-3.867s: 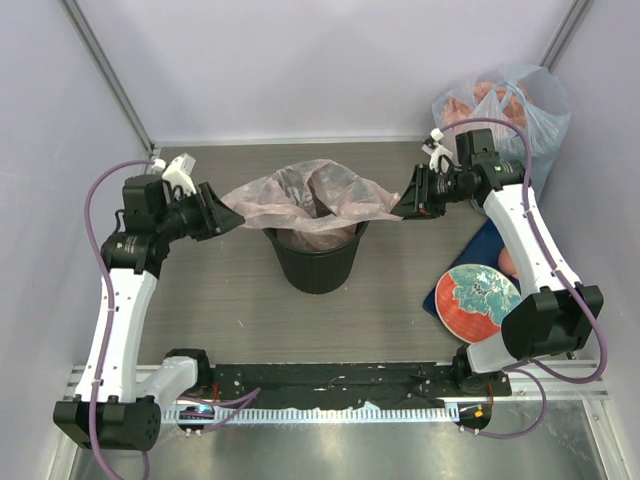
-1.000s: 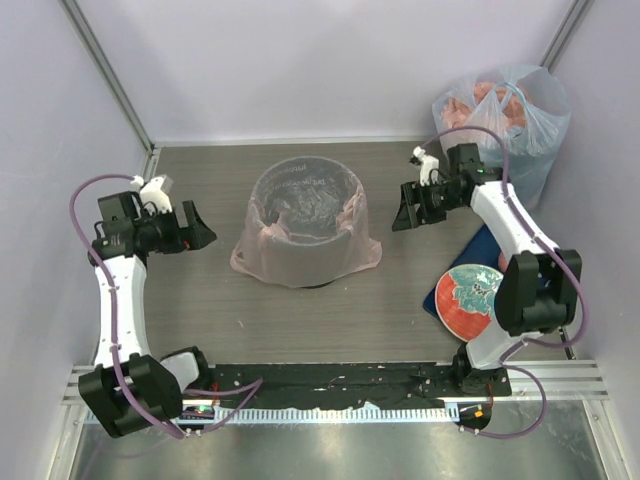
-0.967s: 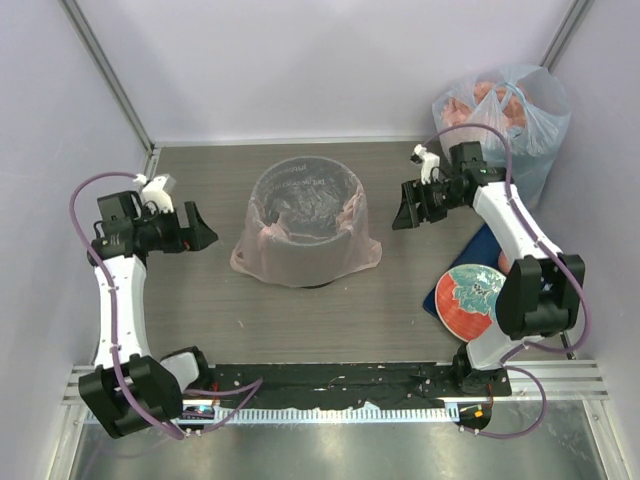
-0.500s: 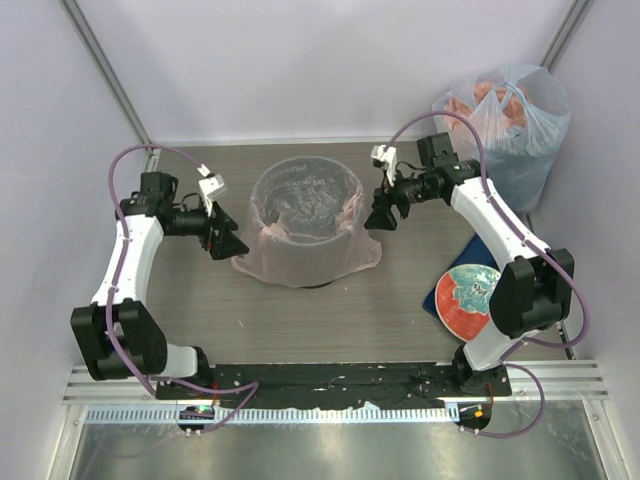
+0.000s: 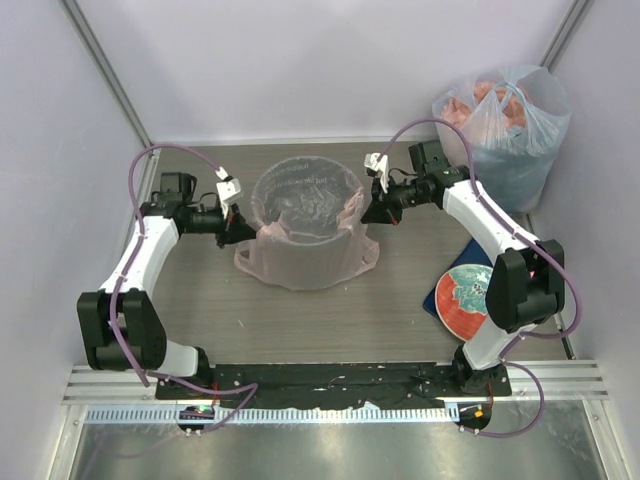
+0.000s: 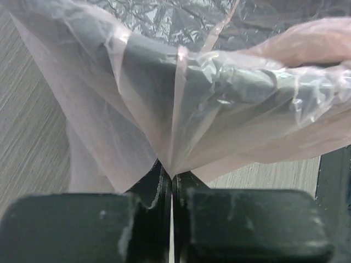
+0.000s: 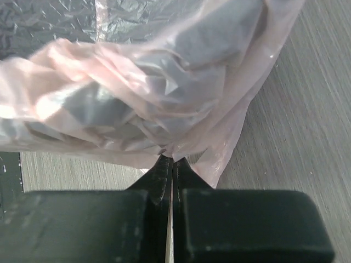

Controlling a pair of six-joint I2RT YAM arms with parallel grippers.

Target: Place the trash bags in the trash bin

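The pale pink translucent trash bag (image 5: 305,262) is draped over the round black trash bin (image 5: 300,205), whose dark walls show only through the film. The bag's skirt hangs down to the table all round. My left gripper (image 5: 243,228) is at the bin's left side, shut on a pinch of the bag's film (image 6: 170,137), with the fingertips (image 6: 164,178) pressed together. At the bin's right side my right gripper (image 5: 368,212) is shut on a gathered fold of the bag (image 7: 181,131); its closed tips meet at the gripper (image 7: 169,159).
A bulging clear-bluish bag (image 5: 505,115) with pink contents stands in the back right corner. A red and teal plate (image 5: 468,300) lies on a blue mat (image 5: 487,242) at the right. Walls close in the table on the left, back and right.
Both grippers have come down from partly open positions at the bin's two sides and closed on the bag's film. The bag stays draped over the bin.
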